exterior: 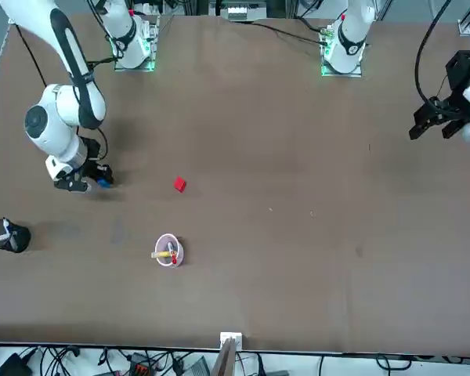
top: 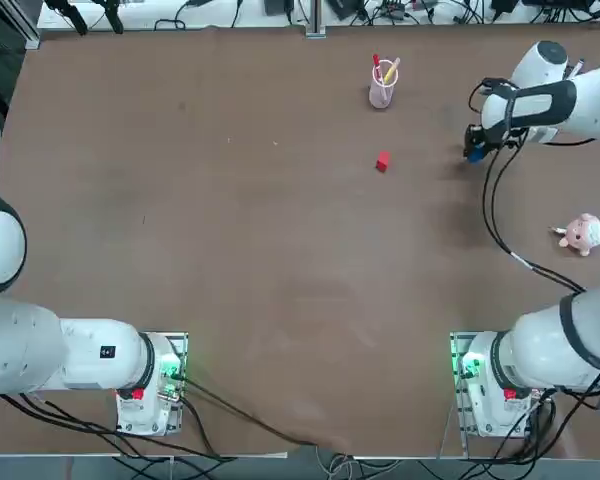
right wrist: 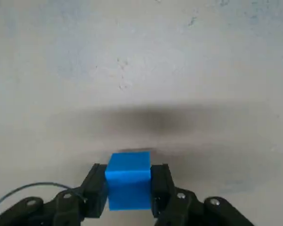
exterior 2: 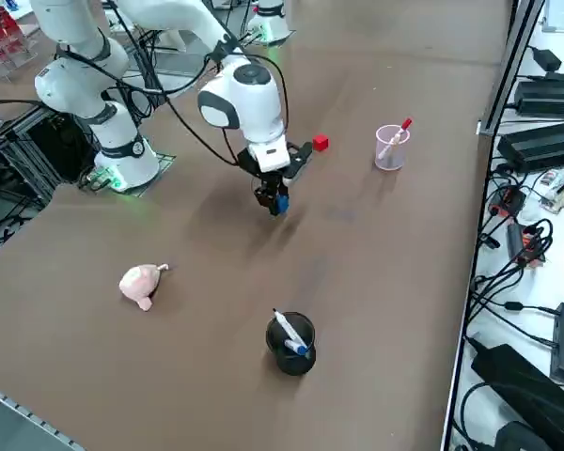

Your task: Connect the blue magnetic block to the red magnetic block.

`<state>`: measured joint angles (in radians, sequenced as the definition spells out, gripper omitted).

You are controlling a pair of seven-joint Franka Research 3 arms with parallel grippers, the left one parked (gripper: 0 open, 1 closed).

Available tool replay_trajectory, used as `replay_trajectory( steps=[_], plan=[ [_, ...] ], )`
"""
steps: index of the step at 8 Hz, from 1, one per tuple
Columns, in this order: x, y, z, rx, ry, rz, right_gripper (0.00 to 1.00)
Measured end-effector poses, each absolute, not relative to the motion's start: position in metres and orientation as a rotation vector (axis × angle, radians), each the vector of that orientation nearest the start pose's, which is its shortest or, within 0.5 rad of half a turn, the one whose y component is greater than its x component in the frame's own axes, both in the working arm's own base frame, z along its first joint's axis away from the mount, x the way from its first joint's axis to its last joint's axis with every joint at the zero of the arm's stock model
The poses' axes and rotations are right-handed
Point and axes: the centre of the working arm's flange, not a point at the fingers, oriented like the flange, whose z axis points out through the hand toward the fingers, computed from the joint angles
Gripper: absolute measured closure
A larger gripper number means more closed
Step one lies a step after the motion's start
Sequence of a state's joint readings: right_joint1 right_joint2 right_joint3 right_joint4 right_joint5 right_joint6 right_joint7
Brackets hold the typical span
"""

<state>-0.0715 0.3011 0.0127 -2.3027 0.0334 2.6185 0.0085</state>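
Brown tabletop (top: 230,250) | right gripper (right wrist: 128,188) at the far right side, clenched on the small bright blue magnetic cube (right wrist: 128,180), held just above the surface | small red magnetic cube (top: 382,161) lies well apart, toward the table's middle, near a clear cup of pens (top: 382,84).

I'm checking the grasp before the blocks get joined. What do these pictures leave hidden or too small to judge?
- Blue magnetic block: its underside and any gap to the table are unseen in every view. From overhead, the right gripper and wrist cover most of it.
- Red magnetic block: too small to tell which face is magnetic; absent from the wrist view.
- Black cup: partly cut off by the front view's edge.
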Motion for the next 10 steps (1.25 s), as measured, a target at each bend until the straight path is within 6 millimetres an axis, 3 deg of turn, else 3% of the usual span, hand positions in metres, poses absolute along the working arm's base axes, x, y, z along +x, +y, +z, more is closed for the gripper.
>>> replay_trajectory(
  steps=[4, 7, 8, 10],
  plan=[
    [0.545, -0.033, 0.202, -3.116, 0.151, 0.013, 0.51],
    [0.558, -0.032, 0.214, -3.11, 0.146, 0.106, 0.04],
    [0.564, -0.032, 0.225, -3.105, 0.143, 0.163, 0.0],
    [0.58, -0.025, 0.274, -3.096, 0.117, 0.254, 0.0]
  ],
)
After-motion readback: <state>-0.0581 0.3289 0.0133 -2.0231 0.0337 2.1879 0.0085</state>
